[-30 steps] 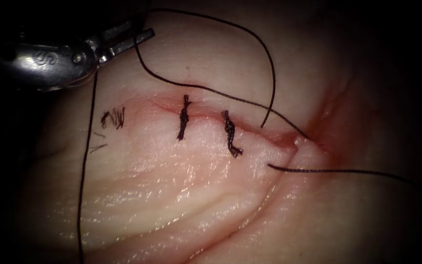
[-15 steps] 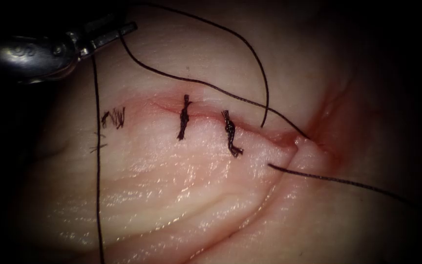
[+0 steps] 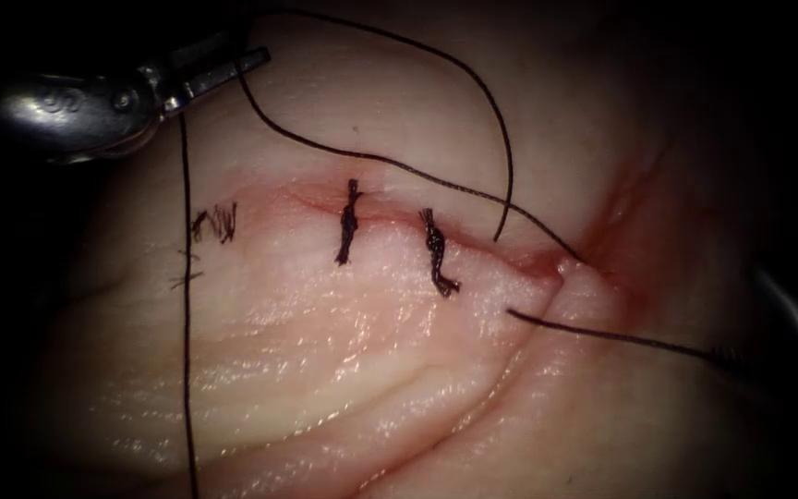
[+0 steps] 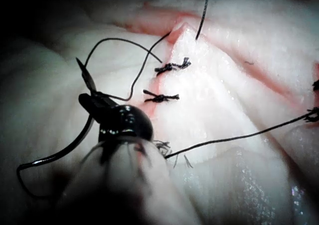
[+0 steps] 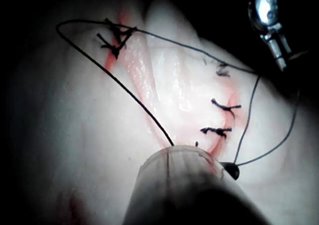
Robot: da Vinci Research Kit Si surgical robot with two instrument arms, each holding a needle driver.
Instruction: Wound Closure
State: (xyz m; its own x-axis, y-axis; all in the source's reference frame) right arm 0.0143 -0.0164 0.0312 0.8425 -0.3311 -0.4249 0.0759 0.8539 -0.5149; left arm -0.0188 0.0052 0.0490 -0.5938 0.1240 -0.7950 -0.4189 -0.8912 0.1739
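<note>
The tissue [image 3: 325, 351] has a cut [image 3: 390, 214] crossed by two knotted stitches [image 3: 347, 222] [image 3: 436, 254]. At the upper left, off the cut's left end, my left tool [image 3: 233, 63] is shut on the curved needle [image 4: 60, 152] near one end. The needle is out of the tissue. Thread [image 3: 473, 83] arcs from these jaws over the tissue and goes in by the cut's right end. Another strand [image 3: 621, 337] leaves the tissue there and runs right past my right tool [image 3: 736, 359], which does not hold it. In the right wrist view, that tool's tip [image 5: 230, 171] has thread [image 5: 249, 115] at it.
Short cut ends of thread [image 3: 214, 222] lie left of the stitches. A long strand [image 3: 187, 323] hangs straight down over the tissue's left part. Red fluid [image 3: 630, 240] stains the fold to the right of the cut.
The left tool drew up and left, then came a little back right. The hanging strand swung to vertical. The right strand's far end shifted as the right tool edged in from the right.
</note>
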